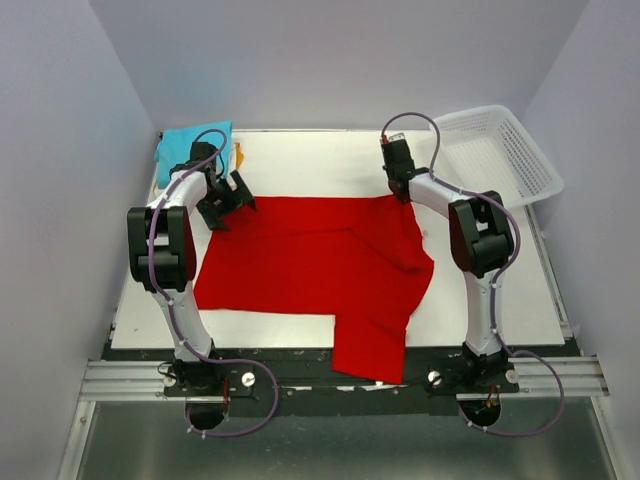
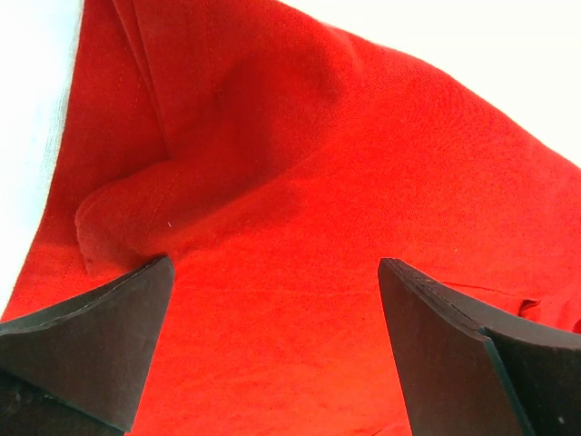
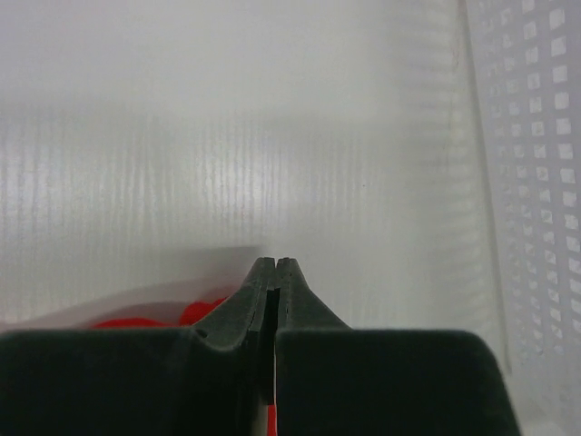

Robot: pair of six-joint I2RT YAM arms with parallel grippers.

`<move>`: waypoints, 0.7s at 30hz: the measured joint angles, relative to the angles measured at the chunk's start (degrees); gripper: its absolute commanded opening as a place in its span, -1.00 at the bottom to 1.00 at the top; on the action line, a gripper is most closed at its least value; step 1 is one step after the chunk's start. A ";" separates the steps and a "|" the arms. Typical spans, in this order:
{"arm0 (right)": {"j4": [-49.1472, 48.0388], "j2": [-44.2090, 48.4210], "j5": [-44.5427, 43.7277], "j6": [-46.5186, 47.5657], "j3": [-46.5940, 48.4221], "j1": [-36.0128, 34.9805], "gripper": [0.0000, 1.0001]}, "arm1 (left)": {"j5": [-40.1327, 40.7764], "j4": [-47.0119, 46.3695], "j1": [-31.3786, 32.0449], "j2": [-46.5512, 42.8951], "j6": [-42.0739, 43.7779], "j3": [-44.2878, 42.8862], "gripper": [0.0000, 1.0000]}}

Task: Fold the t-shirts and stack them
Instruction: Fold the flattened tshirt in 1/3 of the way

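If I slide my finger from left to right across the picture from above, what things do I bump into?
The turquoise shirt → left claw → red shirt → right claw → white basket.

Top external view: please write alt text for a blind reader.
A plain bright red cloth t-shirt lies spread on a white table between two robot arms, the left gripper at its far left corner, the right gripper at its far right corner. A white plastic lattice basket sits far right.
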State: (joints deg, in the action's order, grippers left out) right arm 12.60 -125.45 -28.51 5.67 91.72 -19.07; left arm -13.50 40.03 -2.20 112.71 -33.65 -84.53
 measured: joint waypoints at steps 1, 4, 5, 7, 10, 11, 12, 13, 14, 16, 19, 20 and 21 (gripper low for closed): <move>0.70 0.20 0.76 -1.49 0.00 0.59 -0.99 | 0.00 0.09 0.00 0.17 0.04 -0.22 0.97; 1.79 1.14 3.91 -4.57 -0.02 2.32 -0.94 | 0.02 0.33 0.00 0.24 0.24 -0.31 0.96; 1.84 1.64 5.05 -5.07 -0.11 2.67 -0.90 | 0.02 0.44 0.00 0.24 0.28 -0.31 0.96; 1.81 2.95 6.58 -5.49 -0.24 3.56 -0.79 | 0.02 0.46 0.00 0.24 0.42 -0.31 0.96; 1.84 4.00 8.24 -5.60 0.02 3.65 -0.71 | 0.02 0.46 0.00 0.26 0.48 -0.31 0.96; 1.84 4.15 9.22 -5.29 0.17 3.61 -0.69 | 0.02 0.48 0.00 0.24 0.48 -0.31 0.96; 1.86 4.17 10.64 -4.92 0.35 3.52 -0.66 | 0.02 0.46 0.00 0.24 0.48 -0.31 0.96; 1.88 4.17 12.31 -4.46 0.44 3.45 -0.61 | 0.02 0.46 0.00 0.24 0.48 -0.31 0.96; 2.10 4.17 14.08 -3.87 0.46 3.39 -0.52 | 0.02 0.46 0.00 0.24 0.48 -0.31 0.96; 2.78 4.17 17.55 -2.47 0.46 3.39 -0.46 | 0.02 0.46 0.00 0.24 0.48 -0.31 0.96; 4.55 4.09 19.47 -0.55 0.90 3.37 -0.41 | 0.02 0.46 0.00 0.24 0.50 -0.31 0.96; 5.05 3.96 19.58 0.07 1.16 3.34 -0.39 | 0.02 0.46 0.00 0.24 0.52 -0.31 0.96; 5.44 3.87 19.63 0.70 1.46 3.26 -0.35 | 0.02 0.46 0.00 0.24 0.59 -0.31 0.96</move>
State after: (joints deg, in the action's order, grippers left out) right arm 18.04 -121.58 -8.88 6.37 93.19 -15.81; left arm -13.47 40.49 -2.20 112.95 -33.06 -84.84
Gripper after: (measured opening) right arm 0.291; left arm 0.980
